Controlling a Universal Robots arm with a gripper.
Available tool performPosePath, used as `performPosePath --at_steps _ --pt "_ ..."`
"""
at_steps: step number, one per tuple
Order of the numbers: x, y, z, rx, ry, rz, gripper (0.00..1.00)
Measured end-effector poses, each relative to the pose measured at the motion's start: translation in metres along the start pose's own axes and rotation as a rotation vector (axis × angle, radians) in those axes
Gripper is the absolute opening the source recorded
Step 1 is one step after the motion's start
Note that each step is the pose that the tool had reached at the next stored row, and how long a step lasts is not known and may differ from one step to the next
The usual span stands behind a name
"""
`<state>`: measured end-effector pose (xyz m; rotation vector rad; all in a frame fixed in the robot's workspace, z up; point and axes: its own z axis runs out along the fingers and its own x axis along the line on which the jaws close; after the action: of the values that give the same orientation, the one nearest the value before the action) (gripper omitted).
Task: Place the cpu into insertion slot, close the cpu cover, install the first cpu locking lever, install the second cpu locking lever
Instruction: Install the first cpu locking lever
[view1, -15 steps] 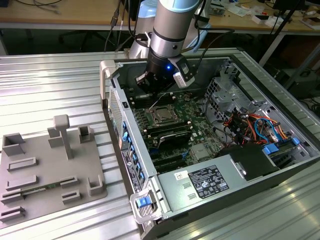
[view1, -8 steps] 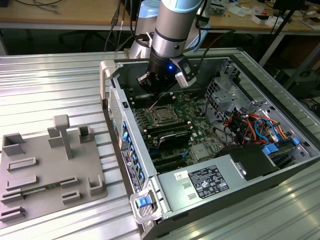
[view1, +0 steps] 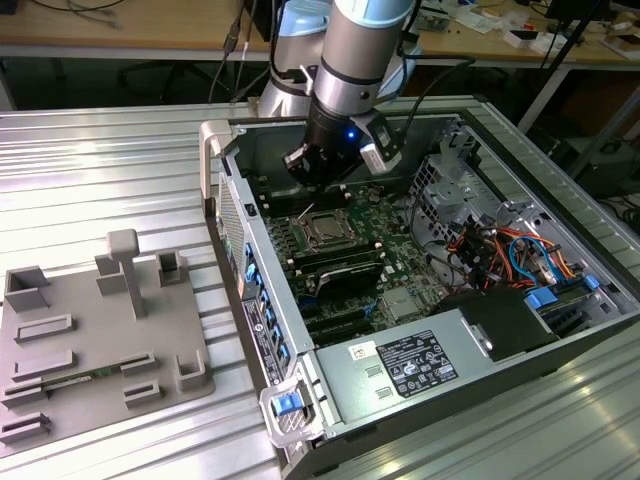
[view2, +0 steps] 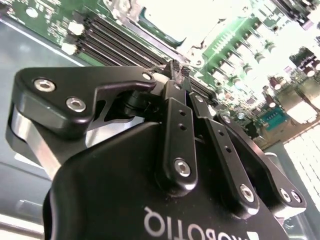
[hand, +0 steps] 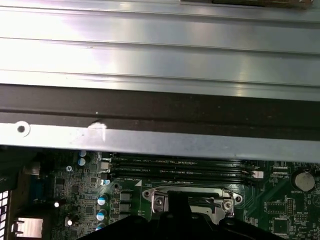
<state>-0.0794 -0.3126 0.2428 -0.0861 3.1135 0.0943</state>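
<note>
Exterior view, biggest first: case (view1: 232, 215) lying open, the slot (view1: 303, 238) about midway across its green board (view1: 395, 235). Arm (view1: 365, 40) slanting in from the slot's far side. Gripper (view2: 177, 70) poised just above the slot's far edge. In the second wrist view, fingers (view2: 176, 107) drawn together to a sliver, tips at a thin wire lever (view2: 155, 65); pinched or merely touched, cannot tell. Cover (hand: 190, 191) seemingly down flat over the slot in the first wrist view, with memory slots (hand: 180, 167) just beside the slot. Cpu (view1: 326, 232) seated inside the slot, grey top showing through the cover's opening.

Looks like lever work, then. To do it well:
- keep the tips low on the wire
- swing it down along its own arc toward the slot's side
- tuck it under its hook
- press gently, sparing the board around the slot
</note>
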Motion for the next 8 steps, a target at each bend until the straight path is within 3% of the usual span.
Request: performPosePath --at_steps 4,8 --pt "-0.0097 0.0002 0.0038 -0.0002 0.0008 0.0 0.11" --pt "-0.0148 0.0001 0.008 -0.0001 0.003 0.0 0.11"
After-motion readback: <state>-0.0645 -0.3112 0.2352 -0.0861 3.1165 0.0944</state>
